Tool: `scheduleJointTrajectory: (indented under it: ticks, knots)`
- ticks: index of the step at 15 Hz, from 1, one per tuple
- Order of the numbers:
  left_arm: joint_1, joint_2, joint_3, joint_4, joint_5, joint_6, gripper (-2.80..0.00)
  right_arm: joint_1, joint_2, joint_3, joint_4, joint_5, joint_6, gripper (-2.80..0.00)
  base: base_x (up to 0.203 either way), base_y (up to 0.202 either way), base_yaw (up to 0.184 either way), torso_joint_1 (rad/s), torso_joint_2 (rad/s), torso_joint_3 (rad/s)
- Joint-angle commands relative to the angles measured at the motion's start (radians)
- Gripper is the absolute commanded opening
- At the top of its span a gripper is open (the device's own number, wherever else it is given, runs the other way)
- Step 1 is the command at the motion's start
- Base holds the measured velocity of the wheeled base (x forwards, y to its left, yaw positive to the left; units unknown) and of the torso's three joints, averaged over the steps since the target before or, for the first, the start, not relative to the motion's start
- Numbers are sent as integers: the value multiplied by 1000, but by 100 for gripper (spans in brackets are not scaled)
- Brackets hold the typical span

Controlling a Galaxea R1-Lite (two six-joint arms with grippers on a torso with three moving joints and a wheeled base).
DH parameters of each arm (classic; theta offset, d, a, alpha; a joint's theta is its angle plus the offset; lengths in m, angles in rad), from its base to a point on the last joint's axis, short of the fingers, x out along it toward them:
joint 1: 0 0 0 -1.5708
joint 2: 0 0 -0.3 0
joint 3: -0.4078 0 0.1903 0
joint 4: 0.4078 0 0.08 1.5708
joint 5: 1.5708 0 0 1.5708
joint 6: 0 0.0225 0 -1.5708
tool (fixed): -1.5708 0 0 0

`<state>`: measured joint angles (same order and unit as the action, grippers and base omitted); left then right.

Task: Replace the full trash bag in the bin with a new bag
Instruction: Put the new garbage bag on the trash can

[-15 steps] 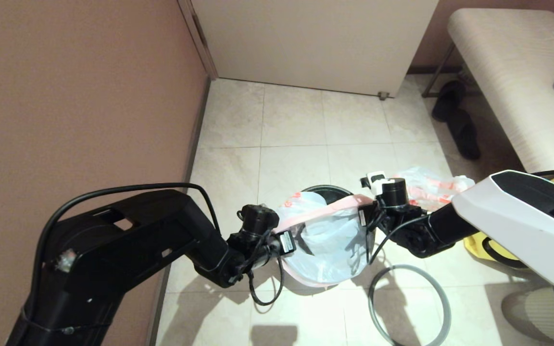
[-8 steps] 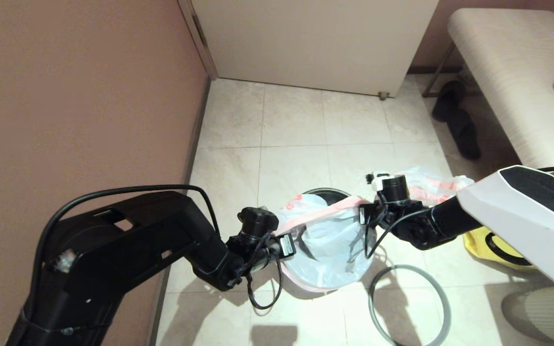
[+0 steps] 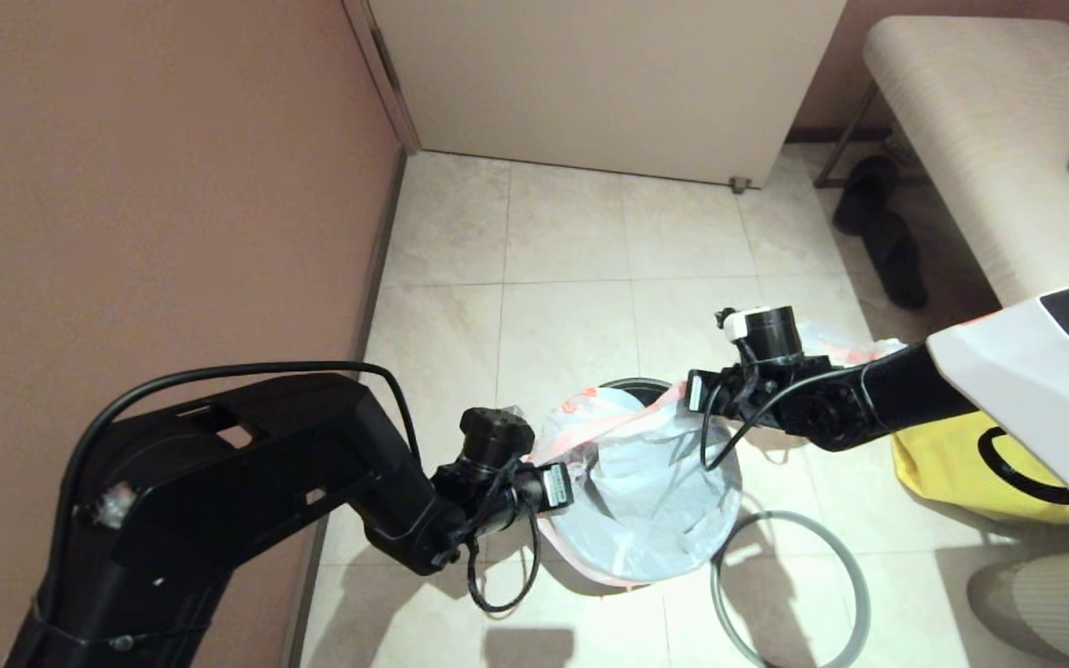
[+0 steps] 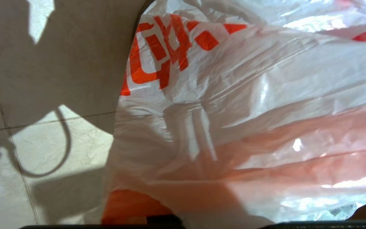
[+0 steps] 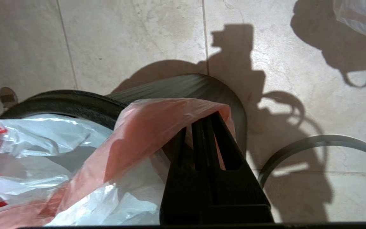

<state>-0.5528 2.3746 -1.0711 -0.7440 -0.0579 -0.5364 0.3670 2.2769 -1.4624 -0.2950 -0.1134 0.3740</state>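
On the tiled floor near the left wall, the limp translucent white plastic bag with its orange-pink mouth band drapes over the small round black bin. Its mouth stretches left to right between the left end effector, clamped on the near-left edge, and the right end effector, clenched on the far-right band. Since a second ago the right end has lifted farther away, and the bag has sunk lower.

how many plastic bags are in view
2: the new bag stretched over the bin between both grippers, and the full trash bag on the floor behind the right arm, mostly hidden.
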Motion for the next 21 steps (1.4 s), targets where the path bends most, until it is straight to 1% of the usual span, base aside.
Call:
scheduleJointTrajectory:
  ticks: [1, 3, 5, 6, 7, 8, 9, 12, 14, 16, 19, 21]
  knots:
    - [1, -12, 8, -5, -3, -4, -280, 0, -8, -25, 24, 8, 8, -280, 0, 0, 0, 0, 0, 0]
    - [1, -14, 11, -5, -5, -4, -280, 5, -2, -23, 26, 9, 24, -280, 0, 0, 0, 0, 0, 0]
    - [1, -24, 37, -30, -30, -2, -280, 6, 10, -26, 37, 18, 30, -280, 0, 0, 0, 0, 0, 0]
    - [1, -25, 54, -71, -44, 15, -280, 10, 15, -26, 49, 44, 39, -280, 0, 0, 0, 0, 0, 0]
    - [1, -23, 77, -110, -55, 42, -280, 12, 16, -31, 65, 83, 79, -280, 0, 0, 0, 0, 0, 0]
    - [1, -23, 88, -133, -66, 50, -280, 13, 16, -45, 92, 123, 101, -280, 0, 0, 0, 0, 0, 0]
    - [1, -23, 89, -133, -74, 50, -280, 15, 21, -71, 123, 145, 114, -280, 0, 0, 0, 0, 0, 0]
    - [1, -28, 102, -135, -83, 52, -280, 30, 70, -145, 167, 152, 118, -280, 0, 0, 0, 0, 0, 0]
    - [1, -32, 111, -136, -115, 53, -280, 42, 85, -195, 195, 153, 119, -280, 0, 0, 0, 0, 0, 0]
    - [1, -32, 111, -136, -115, 53, -280, 48, 84, -243, 243, 155, 140, -280, 0, 0, 0, 0, 0, 0]
    - [2, -28, 105, -136, -113, 53, -280, 44, 26, -248, 262, 156, 163, -280, 0, 0, 0, 0, 0, 0]
    - [2, -26, 102, -138, -112, 53, -280, 47, -43, -219, 314, 186, 188, -280, 0, 0, 0, 0, 0, 0]
